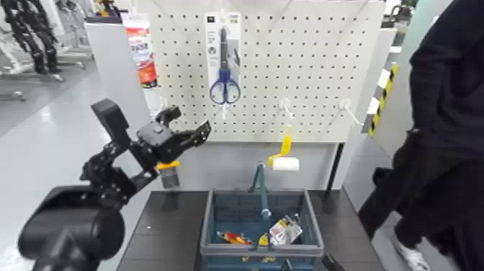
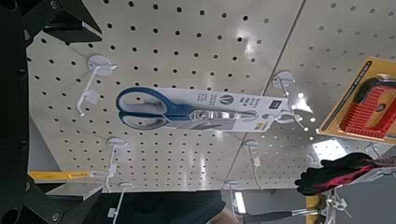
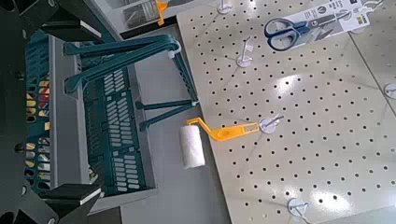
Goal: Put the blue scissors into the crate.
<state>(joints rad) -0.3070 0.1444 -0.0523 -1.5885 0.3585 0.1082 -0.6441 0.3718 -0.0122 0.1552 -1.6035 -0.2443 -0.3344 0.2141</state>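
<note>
White perforated pegboard (image 1: 302, 65) fills the back of the head view, and the blue scissors (image 1: 225, 79), blue loop handles down and dark blades up on a tall narrow white card, hang from a peg near its upper left. A yellow-handled paint roller (image 1: 282, 157) with a white sleeve hangs lower, to the right of them. Below it, the blue-grey slatted plastic crate (image 1: 216, 209) stands on the dark surface (image 1: 162, 230), its thin handle arched upright and a few small packaged items lying inside. The left tool (image 1: 189, 124) is raised in front of the board's lower left, below and left of the scissors and apart from them, its black fingers spread. A person in dark clothes (image 1: 446, 115) stands at the right edge.

From the left wrist, the scissors (image 2: 149, 105) lie on their card against the pegboard among white hooks, untouched.

From the right wrist, the crate (image 3: 103, 112), the roller (image 3: 192, 146) and the scissors (image 3: 280, 33) all show. The right tool's fingers are open.
</note>
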